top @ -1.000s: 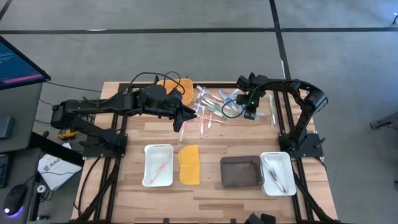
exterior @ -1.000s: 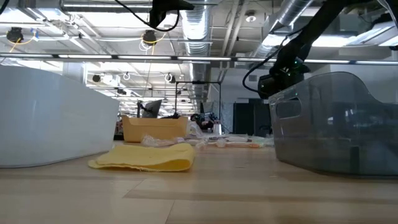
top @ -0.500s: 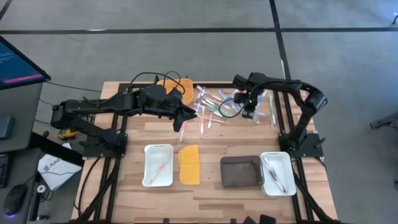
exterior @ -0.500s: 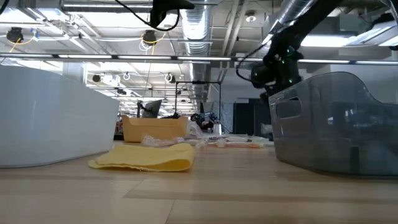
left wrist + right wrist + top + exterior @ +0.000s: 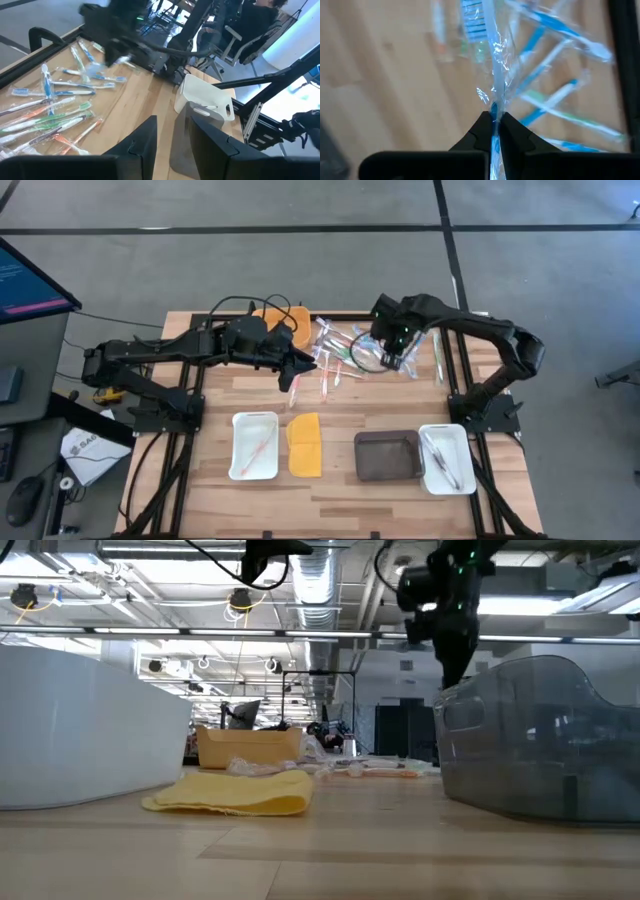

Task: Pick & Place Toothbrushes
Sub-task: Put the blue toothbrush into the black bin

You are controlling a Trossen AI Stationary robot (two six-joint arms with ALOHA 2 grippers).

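Right gripper (image 5: 494, 120) pinches a wrapped blue toothbrush (image 5: 492, 75) above the pile (image 5: 345, 350), twelve o'clock; left gripper (image 5: 170, 135) hangs unclenched, empty.

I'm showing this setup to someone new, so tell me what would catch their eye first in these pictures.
First, the jumble of wrapped toothbrushes at the table's far middle, blue, green and orange. Above its right side the right gripper is shut on a blue toothbrush in a crinkly clear wrapper, lifted off the wood. Nearer the front sit two white trays, a folded yellow cloth and a dark bin, while the left gripper waits beside the pile.
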